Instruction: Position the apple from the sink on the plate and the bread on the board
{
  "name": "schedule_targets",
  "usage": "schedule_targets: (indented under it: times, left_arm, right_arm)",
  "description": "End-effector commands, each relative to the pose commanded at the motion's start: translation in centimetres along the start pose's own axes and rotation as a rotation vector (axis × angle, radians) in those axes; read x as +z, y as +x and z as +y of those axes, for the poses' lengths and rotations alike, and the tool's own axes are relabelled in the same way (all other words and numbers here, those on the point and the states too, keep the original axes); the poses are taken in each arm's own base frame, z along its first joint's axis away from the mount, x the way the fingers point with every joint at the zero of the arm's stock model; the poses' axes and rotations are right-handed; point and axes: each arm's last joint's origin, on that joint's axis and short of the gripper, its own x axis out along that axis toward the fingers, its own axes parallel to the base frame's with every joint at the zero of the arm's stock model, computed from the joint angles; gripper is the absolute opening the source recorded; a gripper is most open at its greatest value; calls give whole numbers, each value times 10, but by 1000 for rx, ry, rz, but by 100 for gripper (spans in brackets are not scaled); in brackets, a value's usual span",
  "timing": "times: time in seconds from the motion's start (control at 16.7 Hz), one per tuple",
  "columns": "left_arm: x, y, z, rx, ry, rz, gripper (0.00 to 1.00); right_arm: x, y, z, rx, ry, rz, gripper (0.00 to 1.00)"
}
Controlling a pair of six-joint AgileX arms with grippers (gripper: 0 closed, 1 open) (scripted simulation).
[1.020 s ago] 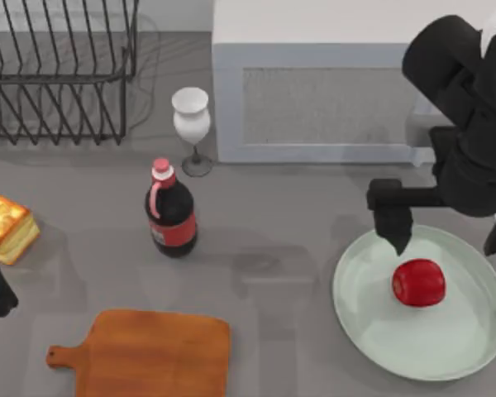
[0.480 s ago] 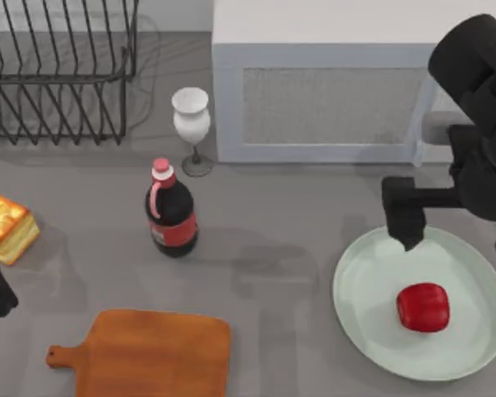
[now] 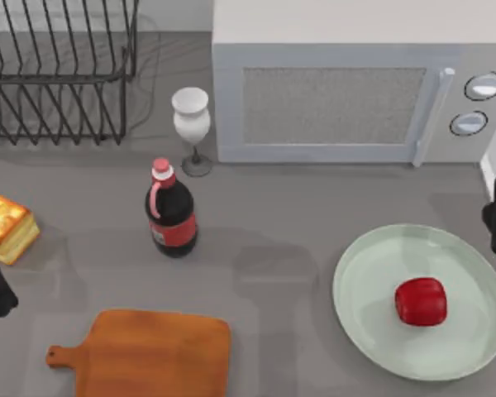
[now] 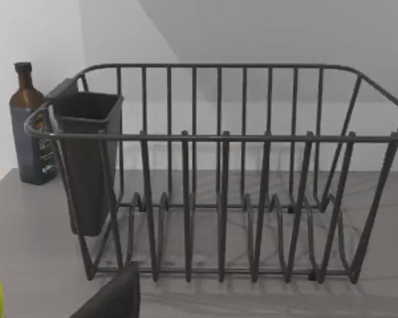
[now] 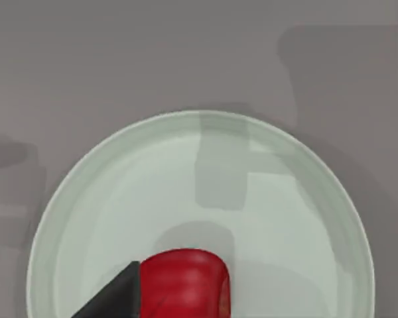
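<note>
Glossy red apple (image 3: 420, 301) sits on pale green round plate (image 3: 372, 322), job half done. Toasted bread chunk (image 3: 8, 227) lies left of plate, off orange-brown wooden board (image 3: 153, 354). Hands' opening: can't tell.

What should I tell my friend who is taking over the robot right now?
Left pincer: dark shape at the table's left edge, beside the bread; fingers can't be judged.
Right arm: at the right edge, past the plate, holding nothing.
Done: apple lies on the plate, free.
Left: bread sits on the bare table; the board near the front has nothing on it. Pick up the bread, set it on the board, avoiding the bottle.
</note>
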Motion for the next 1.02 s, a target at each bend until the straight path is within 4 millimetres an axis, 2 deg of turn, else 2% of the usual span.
schedule_targets:
  times: [0.12, 0.24, 0.36, 0.54, 0.78, 1.02]
  left_arm:
    - [0, 0, 0, 0, 0, 0, 100]
    - [0, 0, 0, 0, 0, 0, 100]
    - [0, 0, 0, 0, 0, 0, 100]
    - [0, 0, 0, 0, 0, 0, 100]
    - [0, 0, 0, 0, 0, 0, 100]
    - [0, 0, 0, 0, 0, 0, 100]
  right_arm:
    - [-25, -14, -17, 15, -16, -202, 100]
    - [-52, -19, -32, 11, -39, -403, 100]
    - [-75, -15, -43, -13, -65, -583, 100]
    - [-100, 1, -57, -70, -106, -783, 100]
    - [-115, 16, -66, -128, -139, -914, 100]
    - [-115, 17, -67, -132, -141, -921, 100]
